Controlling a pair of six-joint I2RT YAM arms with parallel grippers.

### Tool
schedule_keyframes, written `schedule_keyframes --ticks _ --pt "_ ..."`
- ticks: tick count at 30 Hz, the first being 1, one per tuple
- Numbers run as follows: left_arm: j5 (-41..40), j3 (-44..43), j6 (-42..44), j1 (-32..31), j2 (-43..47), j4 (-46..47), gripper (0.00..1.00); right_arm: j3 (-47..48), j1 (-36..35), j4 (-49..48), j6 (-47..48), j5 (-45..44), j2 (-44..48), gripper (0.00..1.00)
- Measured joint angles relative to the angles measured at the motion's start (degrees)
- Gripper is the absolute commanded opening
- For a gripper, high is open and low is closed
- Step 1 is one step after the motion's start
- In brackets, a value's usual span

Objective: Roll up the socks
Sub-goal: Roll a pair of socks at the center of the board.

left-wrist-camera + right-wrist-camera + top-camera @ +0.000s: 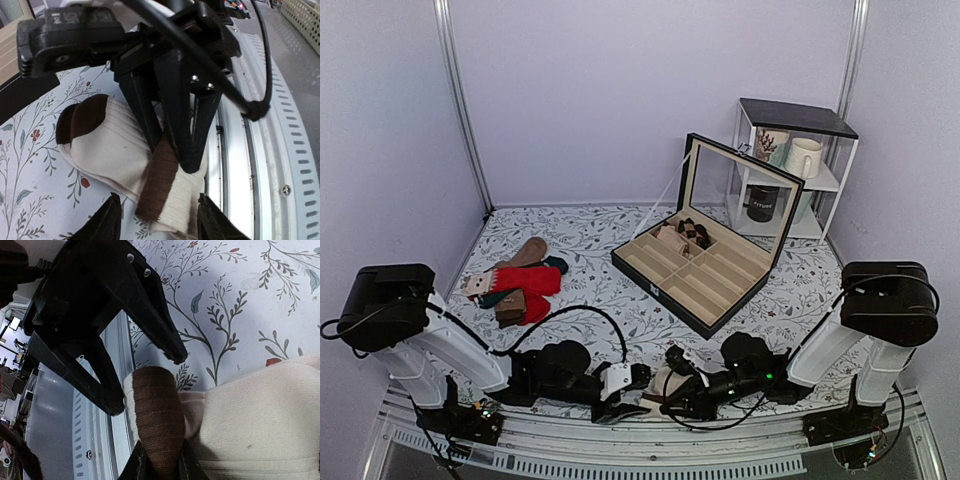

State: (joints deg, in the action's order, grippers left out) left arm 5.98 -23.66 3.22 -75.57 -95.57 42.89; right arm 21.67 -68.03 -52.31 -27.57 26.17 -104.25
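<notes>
The socks lie folded near the table's front edge, cream with a brown band and a dark brown end. My left gripper is open, its fingertips standing on either side of the folded band without touching it. My right gripper is shut on the brown band, pinching the rolled fold, with cream sock spreading to its right. In the top view both grippers meet low over the socks, left gripper and right gripper facing each other.
The metal rail at the table's front edge runs just beside the socks. Red socks and tan and teal socks lie at the left. An open black compartment box and a shelf with mugs stand behind.
</notes>
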Motion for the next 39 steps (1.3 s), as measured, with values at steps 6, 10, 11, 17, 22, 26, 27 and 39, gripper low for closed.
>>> schedule_keyframes --ticks 6,10,11,17,22,26,27,39 --pt "3.48 0.0 -0.02 -0.02 -0.15 0.7 0.5 0.24 0.76 0.02 -0.44 1.42 -0.42 0.11" --pt "4.13 -0.48 -0.15 -0.02 -1.88 1.2 0.47 0.55 1.09 0.48 -0.5 2.19 -0.52 0.11" --pt "4.13 -0.72 -0.2 -0.02 -2.4 1.22 0.45 0.59 1.18 0.48 -0.5 2.38 -0.59 0.11" --pt "4.11 -2.27 -0.37 -0.02 -4.35 0.81 0.18 1.05 1.68 1.05 -0.48 3.15 -0.85 0.11" --pt "4.9 -3.17 -0.46 0.09 -4.7 -0.35 0.0 1.27 2.19 1.31 -0.48 4.33 -1.11 0.14" --pt "5.38 -4.35 -1.86 0.33 -5.35 -1.57 0.0 1.29 2.89 2.32 -0.46 5.6 -0.83 0.32" --pt "5.35 -5.03 -2.47 0.46 -5.62 -2.27 0.0 1.29 3.08 3.1 -0.5 5.73 -0.35 0.37" --pt "6.45 -10.36 -14.67 2.51 -8.35 -7.43 0.0 2.99 3.56 32.2 0.24 -14.34 20.7 0.58"
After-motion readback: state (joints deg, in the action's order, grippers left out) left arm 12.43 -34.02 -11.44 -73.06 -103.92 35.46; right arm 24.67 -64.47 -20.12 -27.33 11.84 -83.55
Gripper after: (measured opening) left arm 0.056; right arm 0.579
